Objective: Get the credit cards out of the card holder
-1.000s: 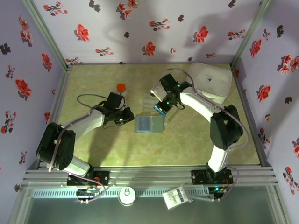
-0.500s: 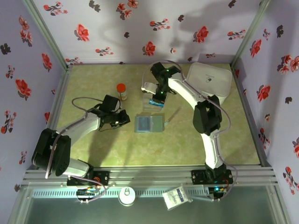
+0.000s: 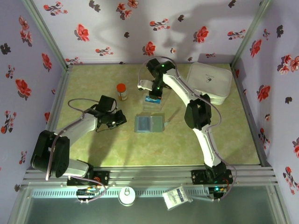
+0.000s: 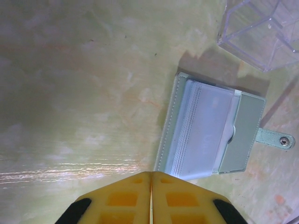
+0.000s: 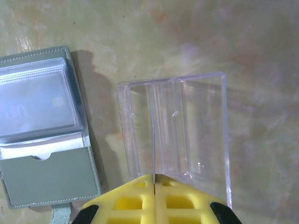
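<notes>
The grey-blue card holder [image 3: 149,123] lies open and flat mid-table, its clear sleeves up [image 4: 210,135] [image 5: 42,135]; a pale card shows through the top sleeve. My right gripper [image 3: 154,96] [image 5: 153,176] is shut on a thin light blue credit card [image 3: 152,100], seen edge-on as a fine line [image 5: 153,135] above the clear plastic box [image 5: 177,130]. Just left of the holder and apart from it, my left gripper [image 3: 122,117] [image 4: 151,173] is shut with nothing between its fingers.
The clear box [image 3: 153,105] [image 4: 261,32] sits just beyond the holder. An orange-capped bottle [image 3: 122,91] stands to its left. A large white lidded container [image 3: 211,81] fills the far right corner. Patterned walls enclose the table.
My right gripper has carried the blue card away from the holder, further back and left, to over the clear box. My left gripper has drawn back slightly to the left.
</notes>
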Controlling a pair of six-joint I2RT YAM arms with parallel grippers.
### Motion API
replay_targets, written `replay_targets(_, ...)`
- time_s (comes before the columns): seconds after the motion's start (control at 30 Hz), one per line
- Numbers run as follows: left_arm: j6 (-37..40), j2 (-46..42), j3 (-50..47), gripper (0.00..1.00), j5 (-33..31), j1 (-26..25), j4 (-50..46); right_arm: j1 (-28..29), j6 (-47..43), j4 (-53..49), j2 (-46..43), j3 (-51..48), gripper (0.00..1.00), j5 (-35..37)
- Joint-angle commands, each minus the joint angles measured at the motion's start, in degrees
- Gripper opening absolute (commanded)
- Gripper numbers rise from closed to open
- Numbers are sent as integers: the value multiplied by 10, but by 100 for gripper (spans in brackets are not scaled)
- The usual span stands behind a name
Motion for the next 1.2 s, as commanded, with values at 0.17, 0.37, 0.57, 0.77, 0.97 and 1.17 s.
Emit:
replay_targets(0.17, 23, -2, -2, 9, 11, 18, -18, 3, -28, -57, 34, 20, 0, -32)
replay_targets(0.37, 24, 0, -3, 9, 13, 22, -18, 5, -34, -71, 52, 19, 0, -51)
replay_targets(0.57, 22, 4, -5, 9, 12, 25, -16, 5, -41, -75, 67, 17, 0, -62)
replay_targets(0.77, 21, 11, 1, 9, 14, 26, -15, 5, -44, -77, 75, 16, 8, -78)
replay_targets(0.97, 22, 21, 9, 10, 16, 26, -15, 5, -40, -78, 72, 18, 21, -70)
replay_targets(1.17, 21, 36, 23, 10, 20, 26, -13, 2, -21, -55, 43, 13, 25, -55)
